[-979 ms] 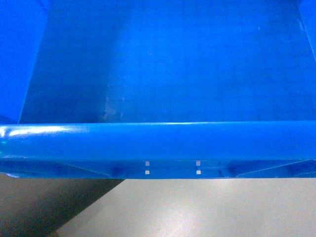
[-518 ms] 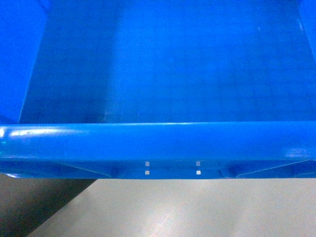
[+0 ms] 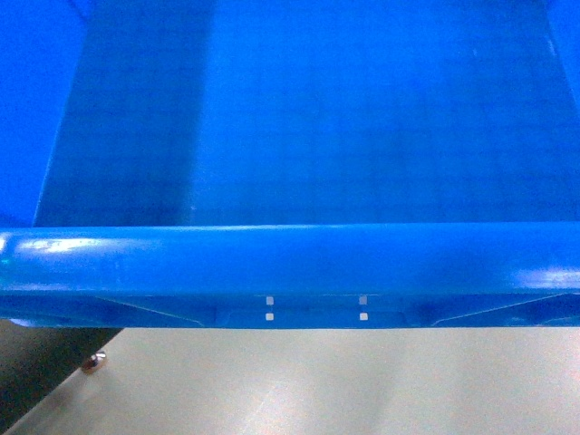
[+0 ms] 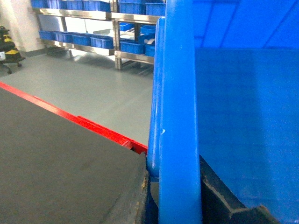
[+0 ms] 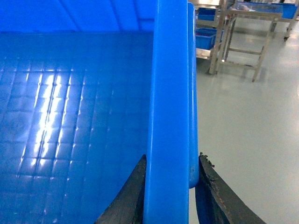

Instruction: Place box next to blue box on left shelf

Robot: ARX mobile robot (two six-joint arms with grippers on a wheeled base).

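The box [image 3: 299, 136], a bright-blue crate with a grid-embossed floor, fills the head view, its near rim running straight across. In the left wrist view my left gripper [image 4: 176, 191] is shut on the box's left rim [image 4: 177, 93], with dark fingers [image 4: 219, 203] pressed against both sides. Its right rim [image 5: 168, 93] stands between the worn black fingers [image 5: 212, 196] of my right gripper [image 5: 170, 191], which is shut on it. The box hangs above the pale floor. The left shelf and the blue box are in view.
A dark surface edged by a red frame [image 4: 93, 125] lies to the left of the box. A small castor [image 3: 93, 362] shows at its corner. Steel racks with blue trays [image 4: 74, 39] stand far off. A steel table [image 5: 243, 42] stands to the right.
In the head view the dark shape at lower left has slid left and shrunk, uncovering more pale floor and a castor. The box keeps its place in the frame.
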